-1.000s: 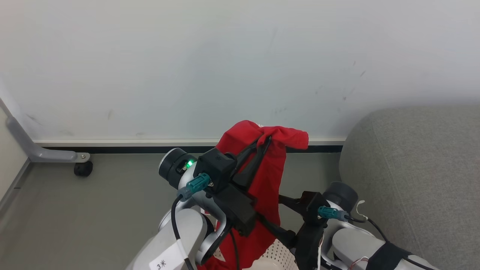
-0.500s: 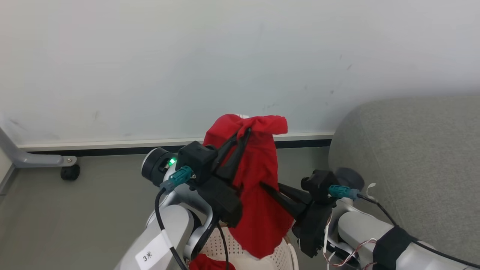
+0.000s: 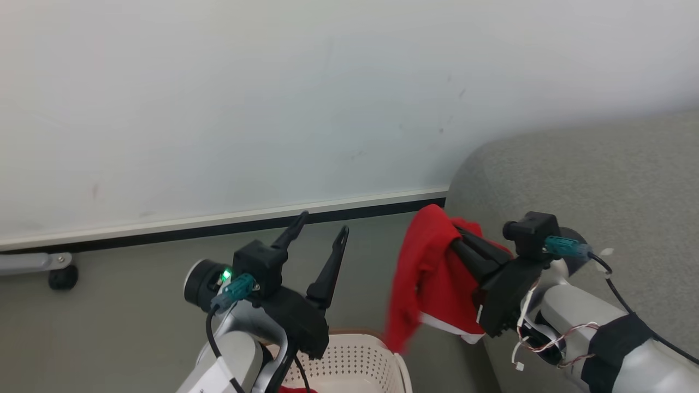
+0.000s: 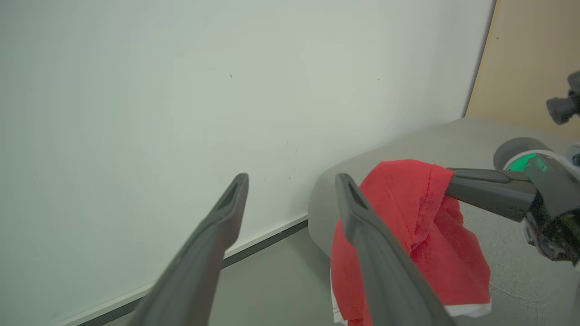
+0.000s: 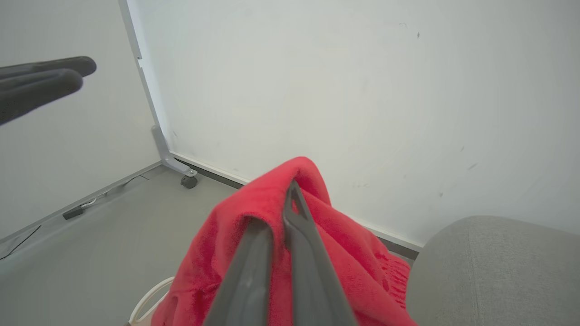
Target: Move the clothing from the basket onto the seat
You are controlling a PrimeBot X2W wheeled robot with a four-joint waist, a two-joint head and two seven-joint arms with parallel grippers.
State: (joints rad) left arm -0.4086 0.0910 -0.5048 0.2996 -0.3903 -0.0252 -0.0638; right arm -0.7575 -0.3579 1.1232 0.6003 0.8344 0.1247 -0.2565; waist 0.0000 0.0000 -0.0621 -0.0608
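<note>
The red garment [image 3: 431,273], trimmed in white at its lower edge, is held clamped in the right gripper [image 3: 457,237], hung just left of the grey sofa [image 3: 590,174]. The left gripper [image 3: 323,224] is held empty, fingers spread, above the perforated basket [image 3: 355,349], where a red scrap [image 3: 295,389] is glimpsed.

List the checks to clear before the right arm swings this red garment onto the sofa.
1. Right gripper shut on red garment: ok.
2. Left gripper open, apart from the garment: ok.
3. Garment above sofa: not ok; it hangs beside the sofa's rounded end.
4. Hem clear of the basket: cannot tell.
5. Basket emptied: cannot tell; its inside is mostly out of frame.
</note>
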